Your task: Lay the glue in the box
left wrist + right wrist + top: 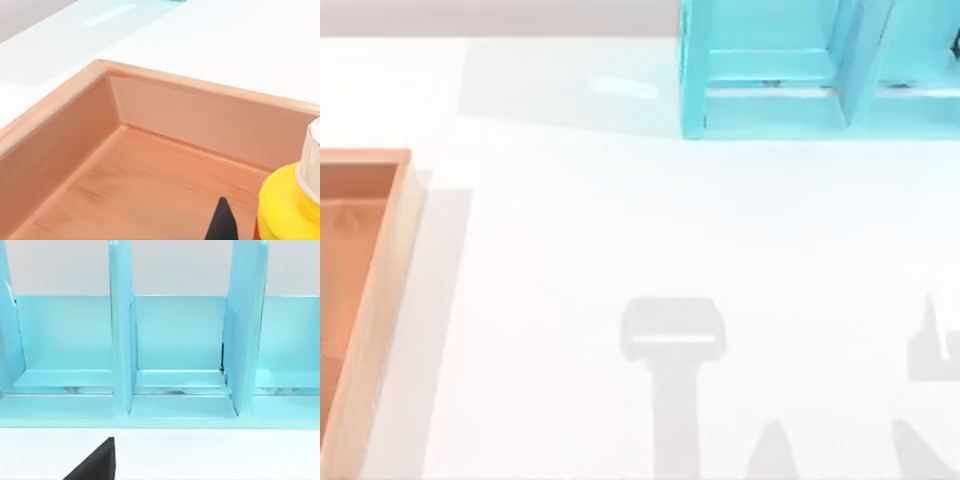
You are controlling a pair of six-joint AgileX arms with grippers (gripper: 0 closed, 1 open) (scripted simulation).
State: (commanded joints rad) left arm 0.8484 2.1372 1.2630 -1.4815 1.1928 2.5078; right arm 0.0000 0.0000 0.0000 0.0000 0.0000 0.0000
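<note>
The glue [287, 205], a yellow bottle with a white cap, is close up in the left wrist view, above the orange-brown floor of the box [150, 185]. My left gripper [250, 232] is shut on it, and one black fingertip [222, 222] shows beside the bottle. The box [390, 260] lies at the table's left edge, its tan wall running down that side. A dark part of my right gripper [95, 465] shows low over the white table, facing the shelf unit.
A cyan compartment shelf [810, 70] stands at the back right, and its upright dividers [120, 340] face the right wrist camera. Grey arm shadows [672, 360] fall on the white table's front middle and right.
</note>
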